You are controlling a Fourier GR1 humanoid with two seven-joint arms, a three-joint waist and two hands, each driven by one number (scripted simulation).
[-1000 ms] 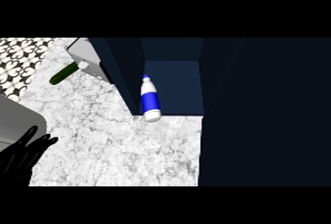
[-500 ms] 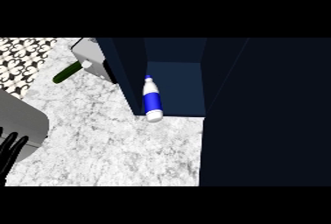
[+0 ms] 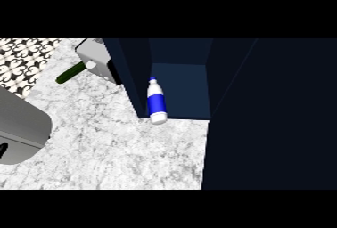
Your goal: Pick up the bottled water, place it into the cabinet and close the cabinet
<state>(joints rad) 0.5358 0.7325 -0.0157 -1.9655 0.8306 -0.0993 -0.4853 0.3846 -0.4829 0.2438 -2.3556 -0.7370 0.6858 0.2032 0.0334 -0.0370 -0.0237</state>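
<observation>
- 1 water bottle (image 3: 156, 100) is in view, with a blue cap, a blue label and a white base.
- It sits at the left front corner of the open cabinet (image 3: 187, 82), right beside the cabinet's left wall. Its cap points toward the back, and its base is at the front lip where the cabinet floor meets the bench (image 3: 125, 151).
- From this steep angle, I cannot tell whether the water bottle stands upright or lies down.
- Nothing is touching the water bottle.
- The dark cabinet door (image 3: 270, 116) stands wide open and fills the right side of the view, covering the bench there.
- Only a thin black sliver of the left hand (image 3: 2, 150) shows at the left edge, just below a rounded grey block (image 3: 23, 124). I cannot tell whether that hand is open or closed.
- The right hand is outside the view, so I cannot tell its state either.
- 1 green cucumber (image 3: 70, 73) lies on the bench at the upper left, well apart from the water bottle. One end is near a pale grey slab (image 3: 95, 53) that sits beside the cabinet's left wall.
- Black-and-white patterned tiles (image 3: 26, 53) fill the upper left corner.
</observation>
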